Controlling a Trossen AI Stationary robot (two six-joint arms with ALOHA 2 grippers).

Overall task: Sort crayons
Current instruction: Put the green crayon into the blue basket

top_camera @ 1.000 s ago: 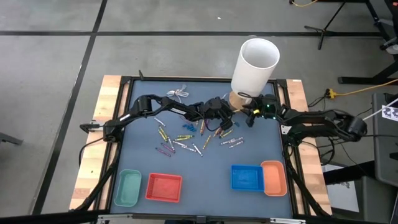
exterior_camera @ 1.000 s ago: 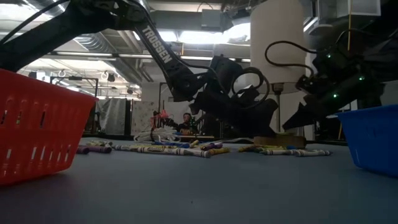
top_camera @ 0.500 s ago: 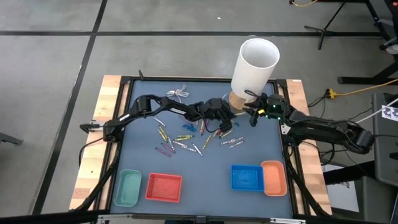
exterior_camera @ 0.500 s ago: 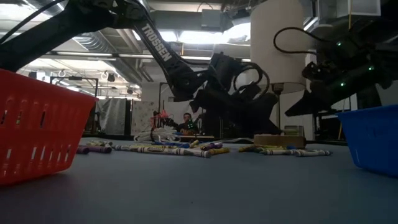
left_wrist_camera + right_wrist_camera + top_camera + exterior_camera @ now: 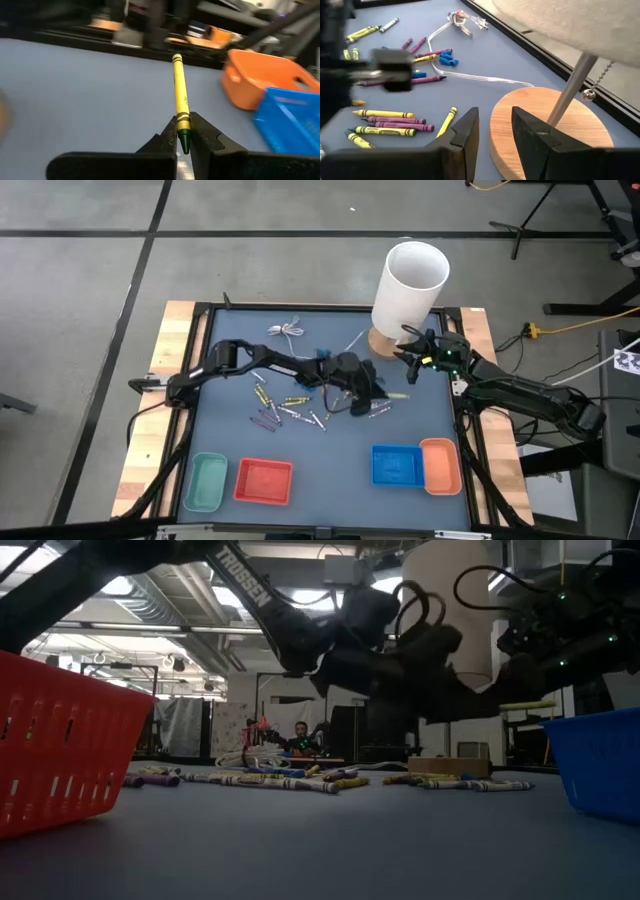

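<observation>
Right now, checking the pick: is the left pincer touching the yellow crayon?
Touching: left wrist view shows the left pincer shut on the yellow crayon.

High cam: overhead, looking down at a slant, far enough to take in the whole tabletop [image 5: 240, 440] plus floor around it. Low cam: at tabletop height, level, looking across the surface into the room; red bin [image 5: 60, 740] very close on one side, blue bin [image 5: 600, 760] on the other. Left wrist cam: close, forward past the left hand [image 5: 182, 135] toward the blue and orange bin [image 5: 262, 82]. Right wrist cam: close, past the right hand [image 5: 495, 132] over the lamp's wooden base [image 5: 540, 120]. Overlap: the crayons [image 5: 290, 410] mid-tabletop show in high, low and right wrist.
</observation>
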